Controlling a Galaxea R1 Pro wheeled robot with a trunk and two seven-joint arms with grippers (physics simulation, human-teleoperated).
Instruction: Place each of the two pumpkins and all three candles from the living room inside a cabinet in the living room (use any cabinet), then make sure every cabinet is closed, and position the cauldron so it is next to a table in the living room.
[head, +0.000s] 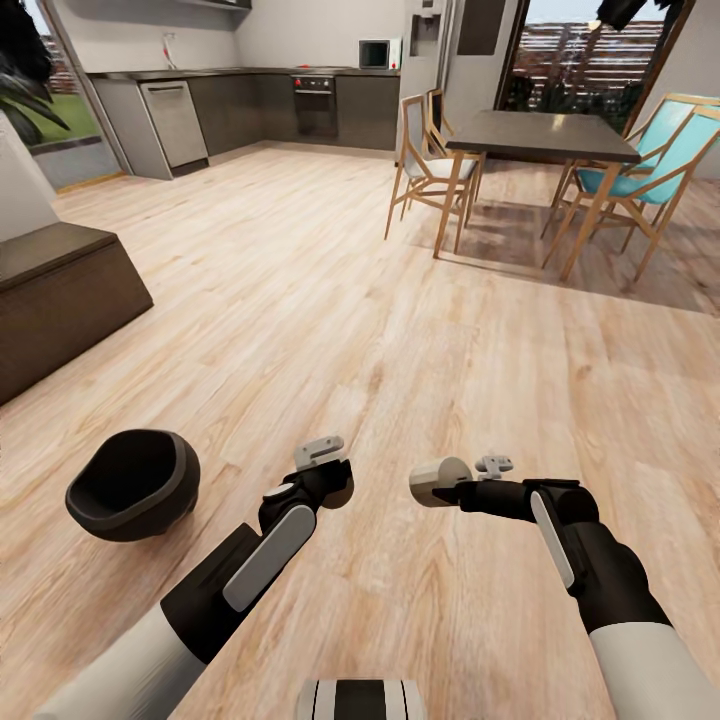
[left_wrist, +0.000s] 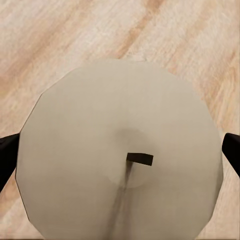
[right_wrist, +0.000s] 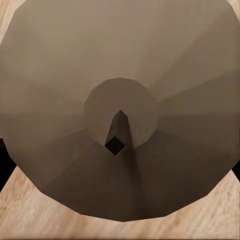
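The black cauldron (head: 133, 485) rests on the wood floor at the lower left, tilted, its mouth facing up and left. Just right of it, my left gripper (head: 330, 478) is shut on a beige-grey candle (left_wrist: 120, 150), whose round top and dark wick face the left wrist camera. My right gripper (head: 462, 488) is shut on another candle (head: 440, 482), held sideways over the floor; its shaded top (right_wrist: 120, 100) looms large in the right wrist view. A low dark-brown cabinet (head: 60, 290) stands at the left edge, with no drawer pulled out on the part I see. The pumpkins are out of view.
A dark dining table (head: 545, 135) with wooden chairs (head: 430, 165) and a turquoise chair (head: 650, 160) stands at the back right. Kitchen counters (head: 250, 105) line the far wall. Open wood floor (head: 330, 300) stretches between me and them.
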